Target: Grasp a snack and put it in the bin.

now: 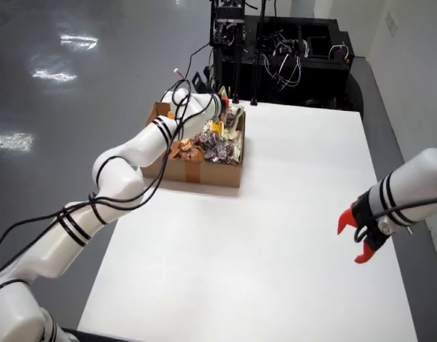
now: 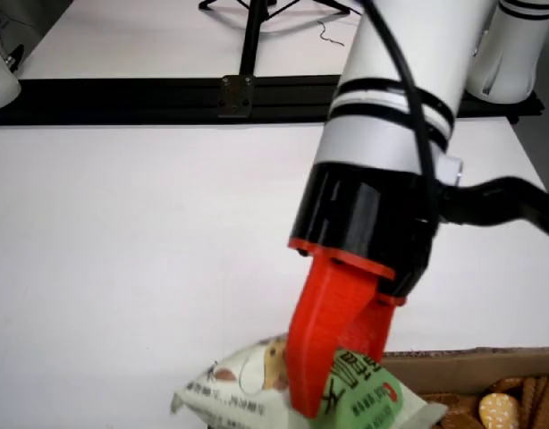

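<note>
White bench (image 1: 275,235) fills frame centre. Claw (image 2: 324,398) clamped on green snack packet (image 2: 257,389), lower centre of close view, beside cardboard bin (image 1: 204,171). Grasp done; carrying over rim and release left, I judge.

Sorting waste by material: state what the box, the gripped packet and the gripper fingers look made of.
Box: brown corrugated cardboard, matte, apparently taped along the front seam.
Packet: thin printed plastic film, glossy and crinkled, probably.
Gripper fingers: red, smooth, matte, likely moulded or printed plastic.
</note>
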Motion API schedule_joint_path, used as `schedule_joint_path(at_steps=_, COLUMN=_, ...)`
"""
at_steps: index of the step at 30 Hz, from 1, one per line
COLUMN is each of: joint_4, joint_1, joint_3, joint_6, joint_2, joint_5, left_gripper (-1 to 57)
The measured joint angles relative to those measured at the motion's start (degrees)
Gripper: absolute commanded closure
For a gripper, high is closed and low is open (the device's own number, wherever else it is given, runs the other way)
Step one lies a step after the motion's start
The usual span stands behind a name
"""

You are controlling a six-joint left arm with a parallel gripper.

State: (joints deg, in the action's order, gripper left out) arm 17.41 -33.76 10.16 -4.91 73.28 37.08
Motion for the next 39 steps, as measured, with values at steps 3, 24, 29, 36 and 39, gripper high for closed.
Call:
schedule_joint_path(at_steps=3, joint_4=0.0, joint_1=1.0, joint_3=0.0, joint_6=1.7, joint_2=0.1, joint_5=0.3, left_gripper=21.1)
schedule_joint_path(at_steps=24, joint_4=-0.2, joint_1=-1.0, joint_3=-17.0, joint_6=0.3, joint_2=9.8, joint_5=15.4, left_gripper=35.0)
schedule_joint_path(at_steps=29, joint_4=-0.2, joint_1=-2.0, joint_3=-24.7, joint_6=-1.6, joint_2=13.2, joint_5=21.6, left_gripper=41.1)
schedule_joint_path(at_steps=36, joint_4=-0.2, joint_1=-3.7, joint_3=-31.4, joint_6=-3.6, joint_2=14.5, joint_5=28.0, left_gripper=48.2)
schedule_joint_path(at_steps=39, joint_4=-0.1, joint_1=-4.6, joint_3=-33.2, joint_6=-4.2, joint_2=14.7, joint_5=30.3, left_gripper=50.2)
